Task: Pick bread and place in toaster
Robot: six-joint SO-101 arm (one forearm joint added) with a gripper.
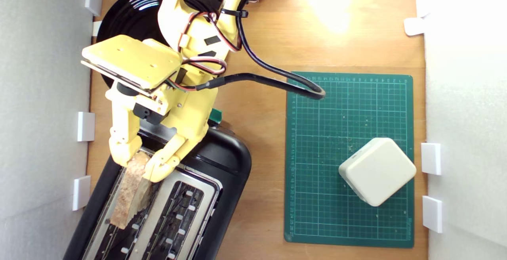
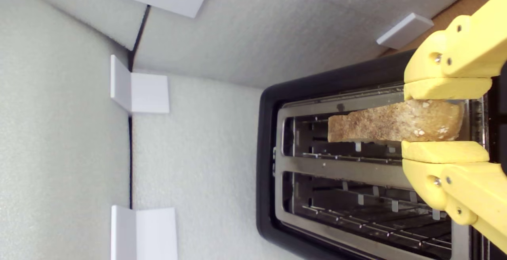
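Note:
The black toaster (image 1: 229, 161) with a silver top stands at the lower left of the exterior view, its teal lever (image 1: 216, 115) peeking out beside the arm. My yellow gripper (image 1: 139, 165) is shut on the bread (image 1: 130, 192), a wedge with brown crust held edge-up over the slot nearer the exterior view's left. In the wrist view the bread (image 2: 392, 127) hangs just above that slot of the toaster (image 2: 269, 161), pinched between the two fingers of the gripper (image 2: 439, 119). The other slot is empty.
A cream rounded-square block (image 1: 377, 171) lies on the green cutting mat (image 1: 317, 153) at the exterior view's right. A glossy black plate (image 1: 130, 12) sits behind the arm. White foam walls (image 1: 43, 113) with clips stand close beside the toaster.

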